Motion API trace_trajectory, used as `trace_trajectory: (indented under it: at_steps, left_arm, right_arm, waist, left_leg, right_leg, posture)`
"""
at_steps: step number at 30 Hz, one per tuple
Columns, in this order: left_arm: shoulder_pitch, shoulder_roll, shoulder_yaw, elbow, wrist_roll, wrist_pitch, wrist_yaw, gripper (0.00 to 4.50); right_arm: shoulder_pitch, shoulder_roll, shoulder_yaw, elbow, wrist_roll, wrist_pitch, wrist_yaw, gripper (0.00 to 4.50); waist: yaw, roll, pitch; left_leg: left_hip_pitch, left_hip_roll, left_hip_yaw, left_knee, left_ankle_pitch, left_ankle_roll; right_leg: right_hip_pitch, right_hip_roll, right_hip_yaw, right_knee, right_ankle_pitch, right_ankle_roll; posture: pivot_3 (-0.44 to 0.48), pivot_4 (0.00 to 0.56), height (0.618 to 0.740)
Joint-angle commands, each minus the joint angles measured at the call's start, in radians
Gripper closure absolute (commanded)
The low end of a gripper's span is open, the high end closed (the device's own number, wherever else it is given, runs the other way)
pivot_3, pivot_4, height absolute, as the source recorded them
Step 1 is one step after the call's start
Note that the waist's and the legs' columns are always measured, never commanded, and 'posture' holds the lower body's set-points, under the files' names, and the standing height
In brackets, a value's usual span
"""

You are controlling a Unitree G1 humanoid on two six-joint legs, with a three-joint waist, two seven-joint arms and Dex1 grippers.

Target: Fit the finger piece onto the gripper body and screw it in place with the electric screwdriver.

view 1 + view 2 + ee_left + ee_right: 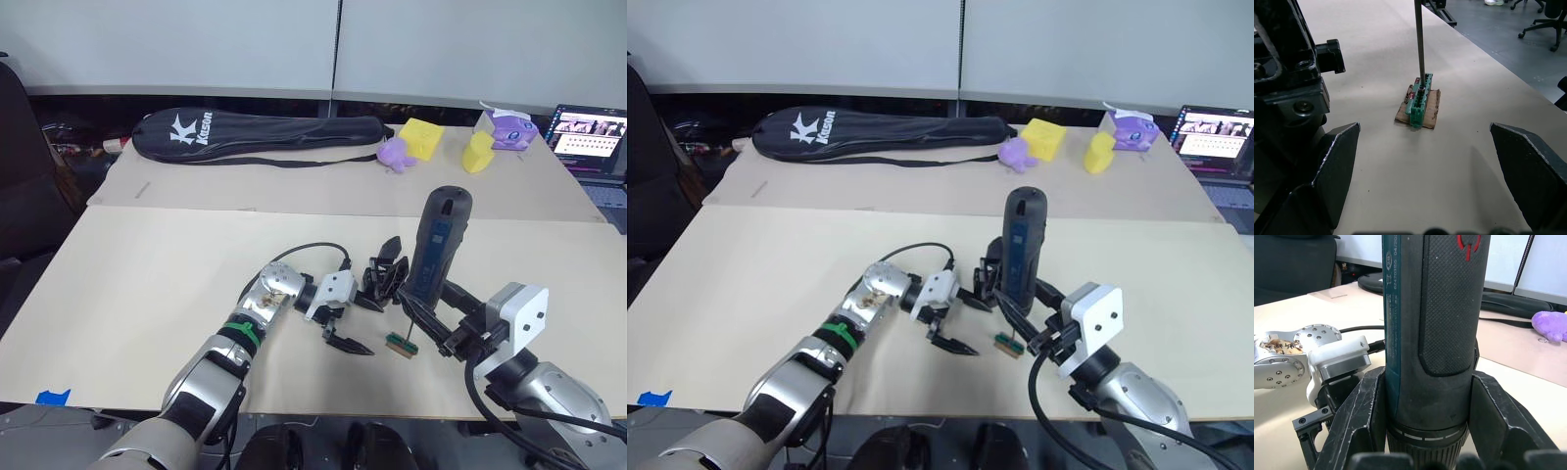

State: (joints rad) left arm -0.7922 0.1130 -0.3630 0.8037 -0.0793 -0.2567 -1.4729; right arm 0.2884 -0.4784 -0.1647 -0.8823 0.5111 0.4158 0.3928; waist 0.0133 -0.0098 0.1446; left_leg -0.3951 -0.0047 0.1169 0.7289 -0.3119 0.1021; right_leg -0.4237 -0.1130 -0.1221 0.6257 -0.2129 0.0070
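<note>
Right gripper point(431, 315), lower right, clamps the upright electric screwdriver point(434, 243); left gripper point(358, 323) gapes wide, empty; gripper body point(387, 274) half-hidden at centre.

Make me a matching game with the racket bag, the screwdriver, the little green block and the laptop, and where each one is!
Things:
1. racket bag
2. electric screwdriver
3. green block
4. laptop

Places:
A. under the screwdriver's thin metal bit
B. far right edge of the table
C. lying along the back of the table
D. upright in the right gripper

Pairs: 1-C, 2-D, 3-A, 4-B
</note>
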Motion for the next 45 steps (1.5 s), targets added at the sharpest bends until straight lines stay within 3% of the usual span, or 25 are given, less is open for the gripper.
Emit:
trace_trajectory:
  at_steps: [1,45]
  left_arm:
    - [-0.028,-0.01,0.015,0.001,-0.001,-0.016,0.002,0.0]
    - [-0.019,-0.012,0.014,-0.012,-0.008,-0.001,-0.007,0.0]
  right_arm:
    - [-0.01,-0.003,-0.028,-0.069,0.006,-0.037,0.001,2.6]
    - [-0.032,0.0,-0.047,-0.082,0.073,-0.001,-0.048,2.6]
  waist:
    - [0.0,0.0,0.0]
    - [0.0,0.0,0.0]
  left_leg:
    - [0.0,0.0,0.0,0.0,0.0,0.0]
    - [0.0,0.0,0.0,0.0,0.0,0.0]
  right_leg:
    - [0.0,0.0,0.0,0.0,0.0,0.0]
    - [0.0,0.0,0.0,0.0,0.0,0.0]
  posture:
    - [0.0,0.15,0.74]
    - [0.0,0.15,0.74]
